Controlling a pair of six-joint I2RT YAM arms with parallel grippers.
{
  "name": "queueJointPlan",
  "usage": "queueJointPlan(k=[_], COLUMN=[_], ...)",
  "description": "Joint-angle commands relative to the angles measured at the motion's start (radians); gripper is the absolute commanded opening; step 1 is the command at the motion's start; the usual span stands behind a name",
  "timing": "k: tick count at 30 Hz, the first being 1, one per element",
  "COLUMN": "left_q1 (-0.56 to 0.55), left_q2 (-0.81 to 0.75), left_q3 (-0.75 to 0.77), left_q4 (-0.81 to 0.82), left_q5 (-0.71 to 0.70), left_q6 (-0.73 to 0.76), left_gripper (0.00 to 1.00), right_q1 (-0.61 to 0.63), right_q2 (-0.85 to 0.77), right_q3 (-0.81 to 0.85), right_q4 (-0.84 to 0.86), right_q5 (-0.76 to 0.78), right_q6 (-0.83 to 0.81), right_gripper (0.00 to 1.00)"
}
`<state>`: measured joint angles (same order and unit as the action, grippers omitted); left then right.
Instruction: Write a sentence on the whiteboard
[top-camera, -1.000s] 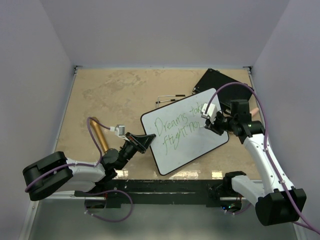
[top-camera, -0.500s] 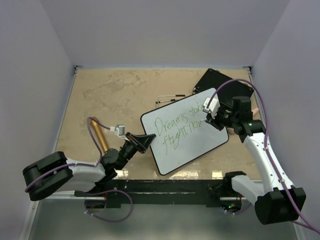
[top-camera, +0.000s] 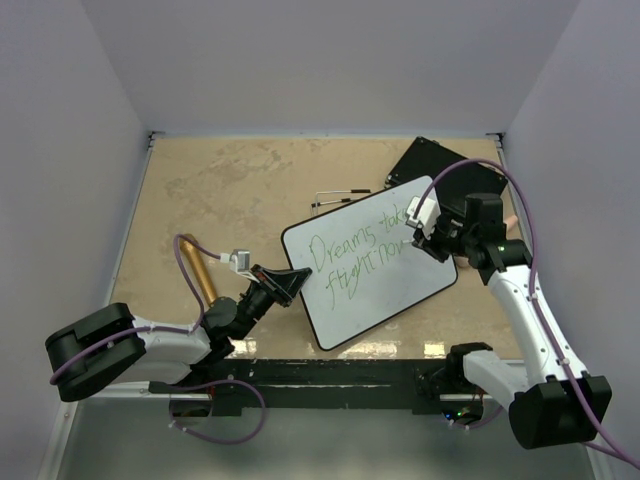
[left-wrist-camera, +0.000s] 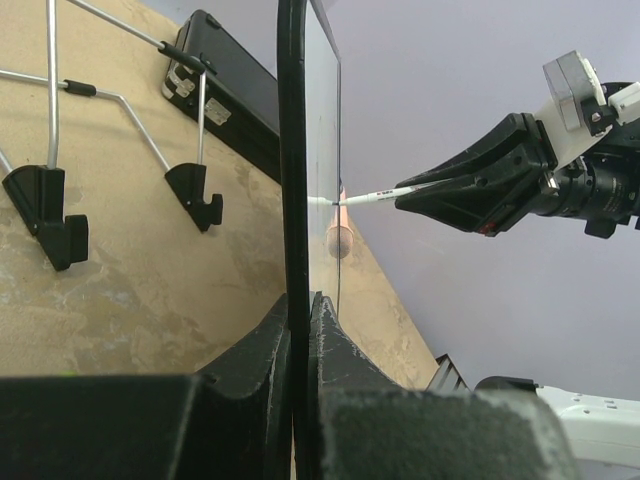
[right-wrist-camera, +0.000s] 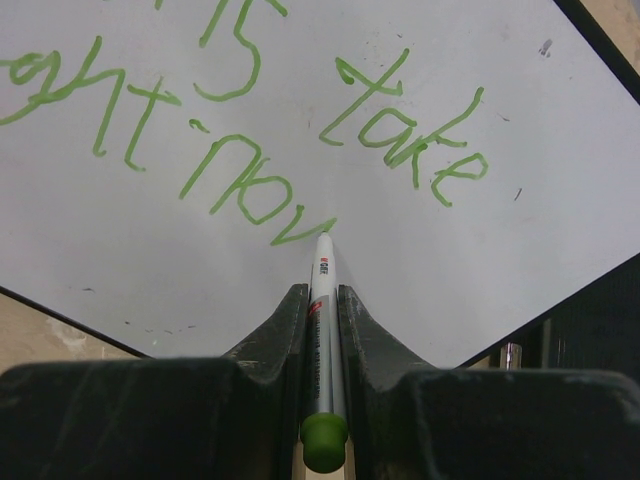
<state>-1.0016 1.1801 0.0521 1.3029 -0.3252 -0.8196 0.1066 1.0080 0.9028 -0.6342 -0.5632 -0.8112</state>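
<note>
The whiteboard (top-camera: 370, 275) lies tilted across the middle of the table, with green writing on it. My left gripper (top-camera: 290, 283) is shut on its left edge; in the left wrist view the black frame (left-wrist-camera: 292, 180) runs edge-on between my fingers. My right gripper (top-camera: 425, 238) is shut on a white marker (right-wrist-camera: 322, 310) with a green end cap. The marker tip touches the board (right-wrist-camera: 150, 260) at the end of the unfinished green word "now", under "take". From the left wrist view the marker (left-wrist-camera: 375, 196) meets the board face.
A black case (top-camera: 440, 165) lies behind the whiteboard at the back right. A wire stand with black feet (top-camera: 340, 197) lies on the table behind it, also in the left wrist view (left-wrist-camera: 120, 120). A gold cylinder (top-camera: 200, 272) stands at the left.
My right gripper has moved the marker a little right and up along the second line, adding a green stroke to the still unfinished "now". The left arm and the whiteboard have not moved.
</note>
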Motion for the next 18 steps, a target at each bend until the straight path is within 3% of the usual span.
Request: queueJointPlan(k=[1,18], left_q1=[-0.006,-0.006], left_q2=[0.01,0.012], left_q3=[-0.086,-0.086], left_q4=[0.021,0.025], left_q5=[0.051,0.054], left_q6=[0.1,0.099], left_gripper=[0.0,0.0], right_q1=[-0.005,-0.016], right_q2=[-0.011,0.012], right_q3=[-0.021,-0.007], right_q4=[-0.057,-0.022], right_q5=[0.016,0.033], right_q6=[-0.046,-0.036], right_gripper=[0.0,0.0])
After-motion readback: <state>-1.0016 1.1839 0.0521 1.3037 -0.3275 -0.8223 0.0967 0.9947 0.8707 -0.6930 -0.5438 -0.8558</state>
